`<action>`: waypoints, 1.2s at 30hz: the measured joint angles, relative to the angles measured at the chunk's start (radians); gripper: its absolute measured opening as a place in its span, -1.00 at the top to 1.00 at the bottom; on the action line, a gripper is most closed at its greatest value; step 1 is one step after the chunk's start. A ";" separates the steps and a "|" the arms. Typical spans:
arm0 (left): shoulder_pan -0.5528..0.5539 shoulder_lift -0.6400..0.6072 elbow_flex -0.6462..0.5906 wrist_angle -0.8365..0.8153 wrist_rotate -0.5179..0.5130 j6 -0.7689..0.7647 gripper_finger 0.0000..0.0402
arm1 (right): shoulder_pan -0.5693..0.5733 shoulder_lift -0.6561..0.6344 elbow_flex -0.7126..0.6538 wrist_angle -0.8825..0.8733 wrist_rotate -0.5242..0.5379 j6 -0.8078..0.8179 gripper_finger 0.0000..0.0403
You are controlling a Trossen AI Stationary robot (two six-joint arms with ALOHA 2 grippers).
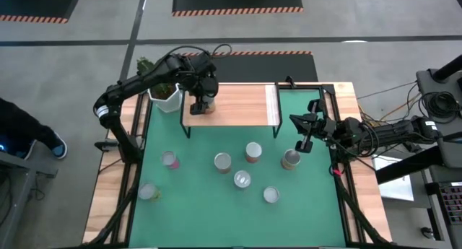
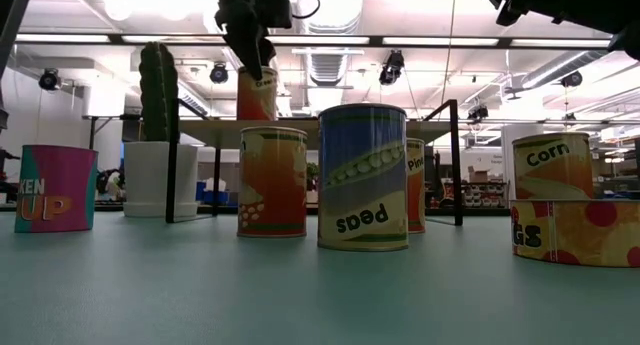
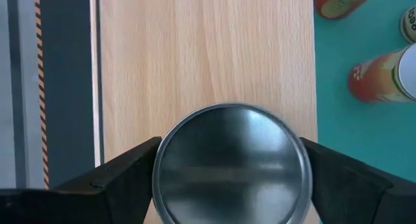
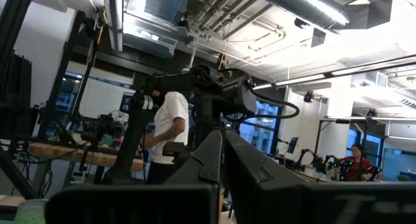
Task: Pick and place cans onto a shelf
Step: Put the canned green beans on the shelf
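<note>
Fingers (image 3: 123,178) of the left gripper (image 1: 201,105) flank the can (image 3: 232,164) on the shelf (image 1: 238,105), apart at three and nine o'clock; lifting straight up should avoid tipping it.

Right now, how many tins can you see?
8: one on the shelf between the left hand's fingers, seven on the green mat.

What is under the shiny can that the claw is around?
The silver-topped can stands on the light-wood shelf board, between the left claw fingers. Below the board the green table mat shows in the low view. The wood directly beneath the can is covered.
</note>
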 joint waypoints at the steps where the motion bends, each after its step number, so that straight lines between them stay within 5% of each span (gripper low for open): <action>1: 0.000 0.000 0.000 0.005 0.000 0.000 -0.64 | 0.000 0.000 0.000 0.000 0.000 0.000 0.96; 13: 0.000 -0.003 0.007 0.000 0.000 0.045 -0.67 | 0.000 0.000 0.000 0.000 0.000 0.000 0.96; 24: -0.039 -0.010 0.185 -0.051 0.032 -0.028 -0.57 | 0.000 0.000 0.000 -0.003 0.000 0.000 0.96; 32: -0.278 -0.026 0.168 0.078 0.069 -0.129 -0.54 | 0.000 0.000 0.000 -0.019 0.000 -0.008 0.96; 36: -0.421 -0.026 0.091 0.138 -0.084 -0.116 -0.54 | 0.000 0.000 0.000 -0.023 0.000 -0.005 0.96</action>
